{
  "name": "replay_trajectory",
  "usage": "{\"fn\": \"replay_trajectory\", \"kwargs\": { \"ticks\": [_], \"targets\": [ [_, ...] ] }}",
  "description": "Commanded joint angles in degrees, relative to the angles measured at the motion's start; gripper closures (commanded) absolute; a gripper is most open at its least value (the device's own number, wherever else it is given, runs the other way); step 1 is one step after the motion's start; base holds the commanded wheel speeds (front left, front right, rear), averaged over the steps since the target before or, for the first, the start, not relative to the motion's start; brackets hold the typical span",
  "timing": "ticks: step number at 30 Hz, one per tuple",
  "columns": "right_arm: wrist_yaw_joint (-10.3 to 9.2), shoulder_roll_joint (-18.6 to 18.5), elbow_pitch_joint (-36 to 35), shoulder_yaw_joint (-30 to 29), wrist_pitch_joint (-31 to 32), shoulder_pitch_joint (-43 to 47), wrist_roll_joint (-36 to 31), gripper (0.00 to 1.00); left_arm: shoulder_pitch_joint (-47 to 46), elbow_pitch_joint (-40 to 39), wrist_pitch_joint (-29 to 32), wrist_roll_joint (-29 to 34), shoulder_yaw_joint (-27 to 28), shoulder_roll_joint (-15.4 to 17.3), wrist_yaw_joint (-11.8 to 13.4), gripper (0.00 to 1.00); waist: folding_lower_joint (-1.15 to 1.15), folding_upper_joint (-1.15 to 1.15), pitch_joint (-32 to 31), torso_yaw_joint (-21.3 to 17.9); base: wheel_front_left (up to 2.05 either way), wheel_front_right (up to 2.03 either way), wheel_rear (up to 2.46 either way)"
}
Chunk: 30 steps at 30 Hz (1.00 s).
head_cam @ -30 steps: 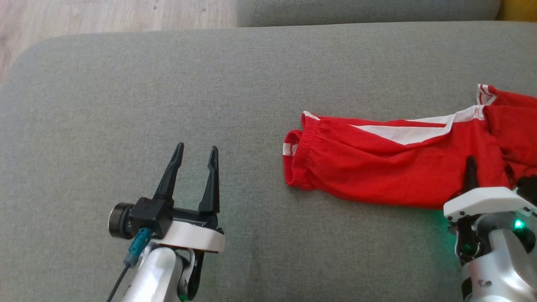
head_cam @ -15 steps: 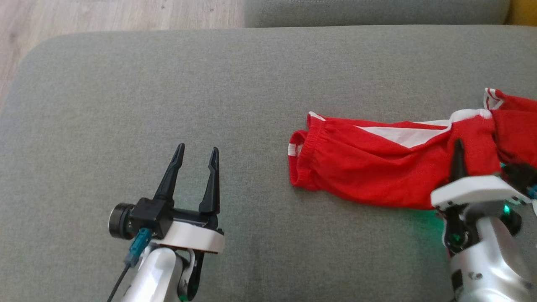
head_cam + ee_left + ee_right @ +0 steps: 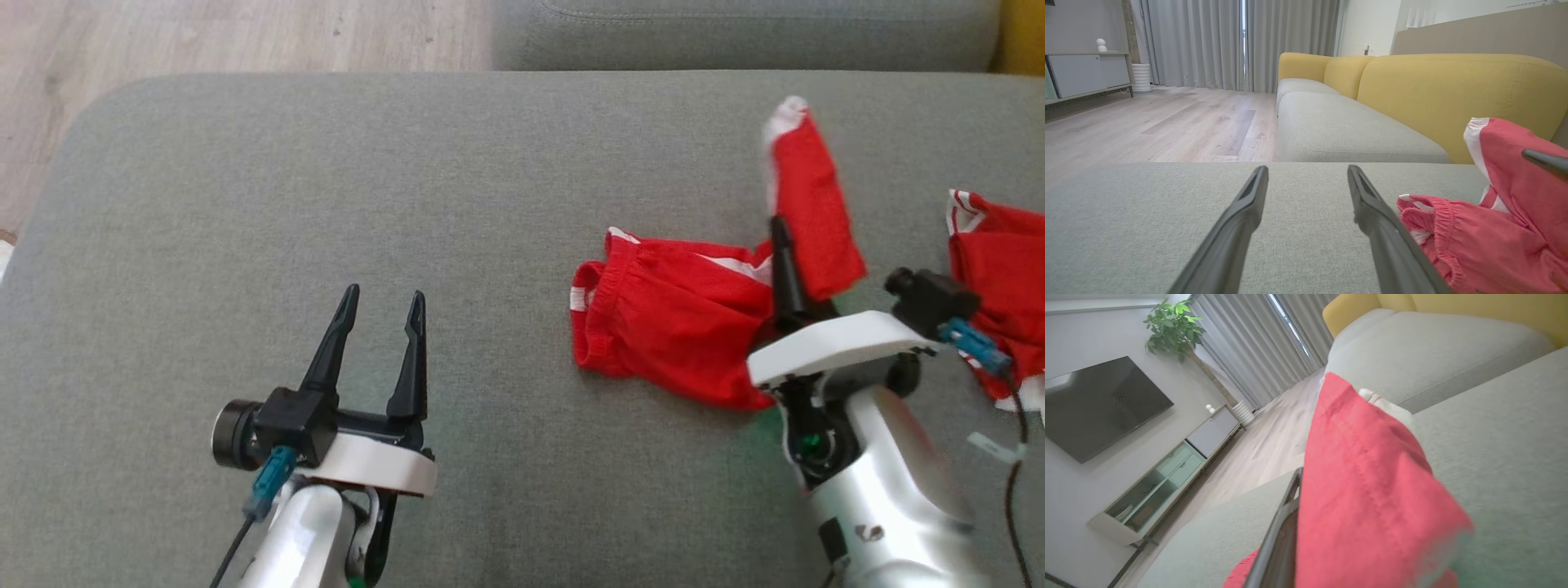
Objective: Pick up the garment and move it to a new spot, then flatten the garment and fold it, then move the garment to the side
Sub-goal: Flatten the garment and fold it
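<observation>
1. The big grey seat cushion (image 3: 326,204) takes up most of what's in front of the robot. A second grey cushion (image 3: 1339,126) sits just beyond its far edge.
2. Pale wood floor (image 3: 1167,122) runs off past the seat's left corner to long grey curtains (image 3: 1208,41).
3. A yellow backrest (image 3: 1453,90) rises behind the seats on the right.
4. On the far wall there is a dark TV (image 3: 1098,408) above a low cabinet (image 3: 1167,477), with a leafy plant (image 3: 1171,322) beside the curtains.
5. The garment (image 3: 669,318), red with white trim, lies on the right half of the cushion.
   - Its gathered elastic end rests flat, pointing toward the middle of the seat.
   - A flap of it stands up off the cushion, white edge uppermost.
   - Another red garment lies at the right edge of the head view.
6. The right gripper (image 3: 782,245) is clamped tight on that raised flap. The cloth drapes over one side of its dark fingers, and the pale forearm slants up from the lower right.
7. The left gripper (image 3: 384,292) sits low over bare cushion, well to the left of the garment. Its jaws are spread wide, it has nothing in them, and its fingers point away from the robot.
</observation>
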Motion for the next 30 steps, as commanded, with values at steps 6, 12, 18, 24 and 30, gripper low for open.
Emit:
{"fn": "replay_trajectory", "kwargs": {
  "ticks": [6,12,18,24,30],
  "targets": [
    [0.39,0.11,-3.75,8.03,-1.09,-0.46,1.21,1.00,-0.43,-1.46,-0.56,0.52,2.27,0.26,-0.29,0.00,0.00,0.00,-0.54,1.34,0.00,0.00,0.00],
    [0.39,0.11,-0.69,12.56,-0.55,-1.19,-0.77,1.00,-0.22,-1.44,-0.56,0.56,2.37,0.26,-0.42,0.00,0.00,0.00,-0.62,2.62,0.00,0.00,0.00],
    [0.39,0.11,2.86,17.37,-0.34,-2.53,-2.10,0.86,-0.22,-1.56,-0.56,0.65,2.45,0.26,-0.42,0.00,0.00,0.00,-0.35,3.42,0.00,0.00,0.00],
    [0.39,0.11,6.40,24.72,0.08,-3.77,-2.18,0.00,-0.35,-1.37,-0.56,0.69,2.41,0.26,-0.54,0.00,0.00,0.00,-0.32,4.07,0.00,0.00,0.00],
    [0.39,0.11,8.83,30.97,1.60,-4.66,-0.33,0.00,-0.07,-1.26,-0.56,0.74,2.62,0.26,-0.40,0.00,0.00,0.00,-0.75,3.86,0.00,0.00,0.00]
  ]
}}
